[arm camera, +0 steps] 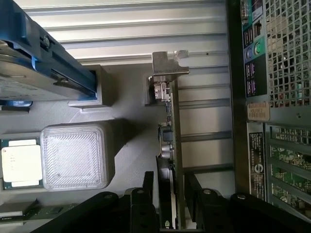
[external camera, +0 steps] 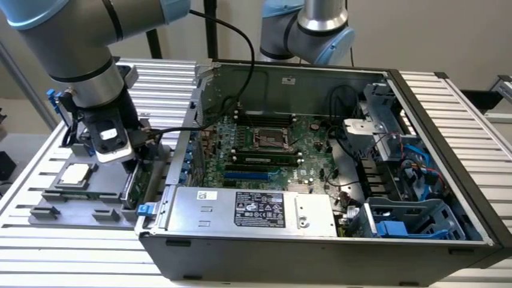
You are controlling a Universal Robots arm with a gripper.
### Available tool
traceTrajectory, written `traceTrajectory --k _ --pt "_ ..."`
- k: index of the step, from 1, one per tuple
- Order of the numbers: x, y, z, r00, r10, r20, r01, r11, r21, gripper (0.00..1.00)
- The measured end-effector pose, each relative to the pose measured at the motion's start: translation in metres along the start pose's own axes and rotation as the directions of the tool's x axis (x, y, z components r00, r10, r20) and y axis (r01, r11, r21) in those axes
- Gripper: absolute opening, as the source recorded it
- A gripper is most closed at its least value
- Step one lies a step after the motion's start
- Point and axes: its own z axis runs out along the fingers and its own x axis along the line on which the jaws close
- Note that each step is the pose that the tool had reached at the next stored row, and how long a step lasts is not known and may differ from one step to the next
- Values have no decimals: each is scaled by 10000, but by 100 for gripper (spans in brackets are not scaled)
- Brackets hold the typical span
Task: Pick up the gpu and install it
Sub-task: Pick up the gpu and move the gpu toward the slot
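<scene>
where the gpu [arm camera: 170, 145] sits: on edge in a slot of the grey tray [external camera: 48, 210], just beside the outer wall of the computer case [arm camera: 272, 145], not inside it.
jaws: the gripper [arm camera: 170, 204] is open around the gpu, one finger beside the black face and the other beside the green board.
card edges: the silver bracket [arm camera: 167, 63] is at the end far from the gripper, touching nothing beside it; one long thin edge faces the wrist camera.
room on the case side: a narrow strip of slatted table [arm camera: 204, 121] lies between the card and the case wall.
room on the tray side: bare grey tray floor runs from the card to a translucent square block [arm camera: 73, 155].
neighbours: the cpu chip [arm camera: 19, 162] lies just beside that block; the hard drive [arm camera: 29, 73] with blue rails is well apart from the card.
overhead: in the exterior view the wrist stands upright over the card, and a black cable [external camera: 240, 54] loops from the arm across the case rim.
inside the case: the top is open, the motherboard [external camera: 264, 144] lies flat, the power supply [external camera: 256, 210] runs along the near wall, and loose cables are bunched at the exterior view's right.
</scene>
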Motion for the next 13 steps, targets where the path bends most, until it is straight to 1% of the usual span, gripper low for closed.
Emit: traceTrajectory --k 9,10,13 --pt "12 10 8 10000 0 1 0 10000 -1 100" --pt "12 10 8 10000 0 0 0 10000 -1 0" --pt "12 10 8 10000 0 -1 0 10000 0 0"
